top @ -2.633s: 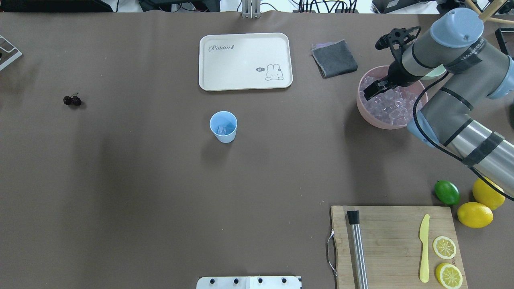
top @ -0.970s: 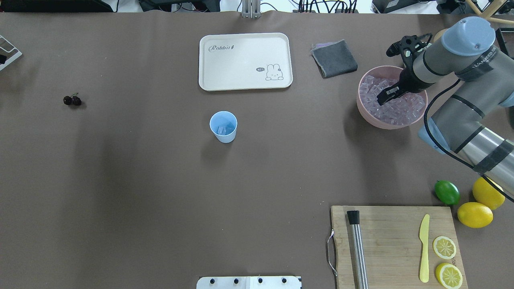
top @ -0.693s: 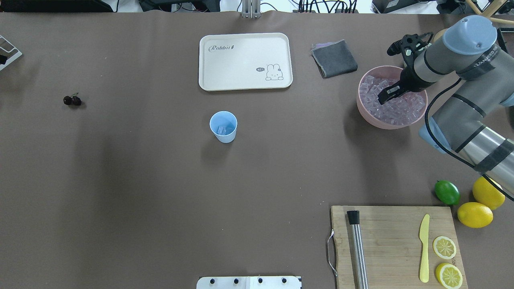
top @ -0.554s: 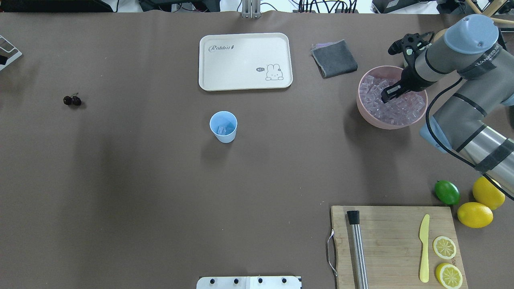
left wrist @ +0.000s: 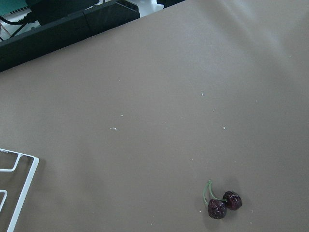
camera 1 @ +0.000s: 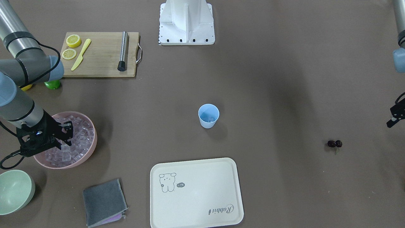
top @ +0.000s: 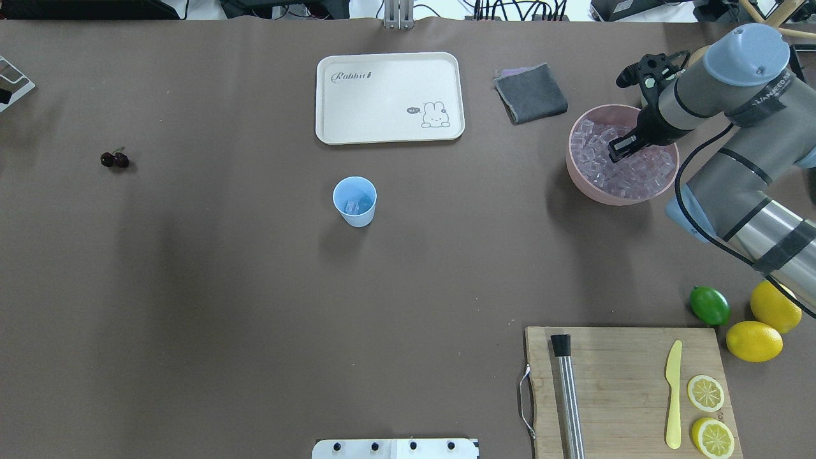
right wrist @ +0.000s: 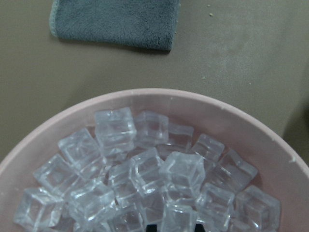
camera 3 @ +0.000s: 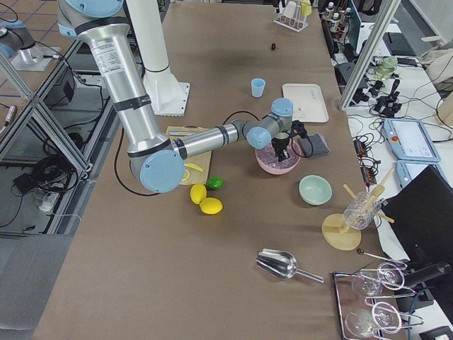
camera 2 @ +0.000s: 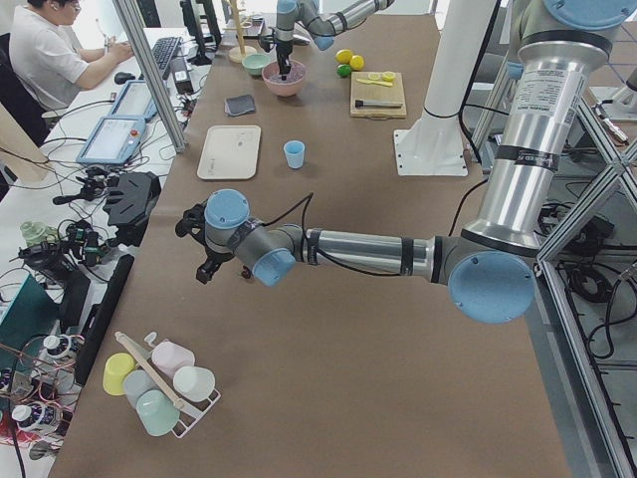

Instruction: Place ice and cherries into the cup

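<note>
Right end effector (top: 619, 148) dips into the ice (right wrist: 145, 174) in the pink bowl (top: 574, 175) by the tabletop's right edge; fingertips either side of a cube, grip unreadable. Left end effector (camera 1: 394, 119) empty, its opening unreadable.

Glossy clear ice (right wrist: 179, 173); fuzzy grey cloth (right wrist: 116, 21); seemingly matt tabletop (top: 223, 306).

Light-blue cup (top: 354, 201), clear ice (right wrist: 145, 174), pink bowl (right wrist: 270, 154), dark purple-red cherries (top: 115, 159), cream rabbit-printed tray (top: 382, 95), brown table (top: 223, 287).

One cup (top: 354, 201), two cherries (top: 115, 159) (joined), two lemons (top: 754, 341), one lime (top: 709, 305)
</note>
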